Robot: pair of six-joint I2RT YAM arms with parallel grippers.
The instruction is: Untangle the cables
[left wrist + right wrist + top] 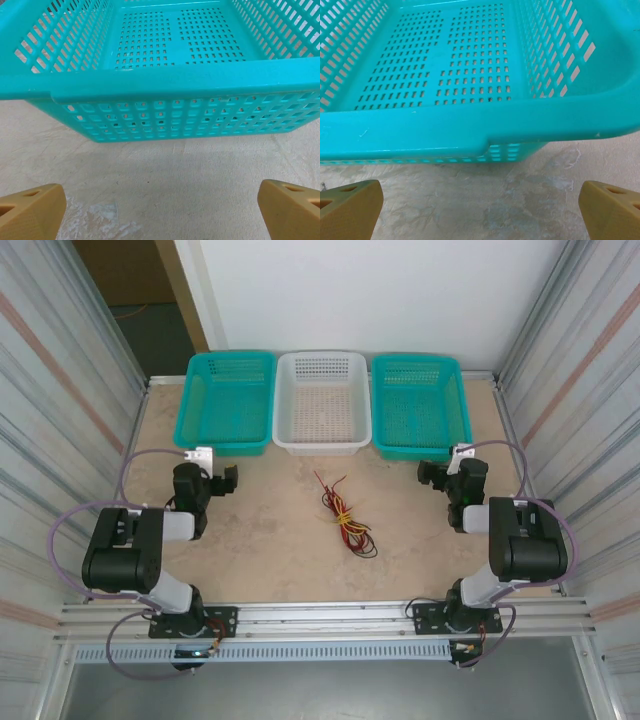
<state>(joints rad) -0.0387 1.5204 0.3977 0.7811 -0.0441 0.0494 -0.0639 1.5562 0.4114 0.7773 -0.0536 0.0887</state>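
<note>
The cables (pixel 345 520) (light, limp, likely springy) probably wanted pinching at their loose twelve-o'clock ends; left gripper (pixel 160 209) and right gripper (pixel 480 209) gaped wide, empty.

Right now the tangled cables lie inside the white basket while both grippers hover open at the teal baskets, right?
No. The top external view shows the cables on the table, in front of the white basket, not inside it. The left gripper and right gripper are open at the teal baskets.

Black arms (pixel 120 555) with pale grey links, lilac hoses (pixel 57 523) and mustard-yellow pincer fingers (pixel 30 210).
</note>
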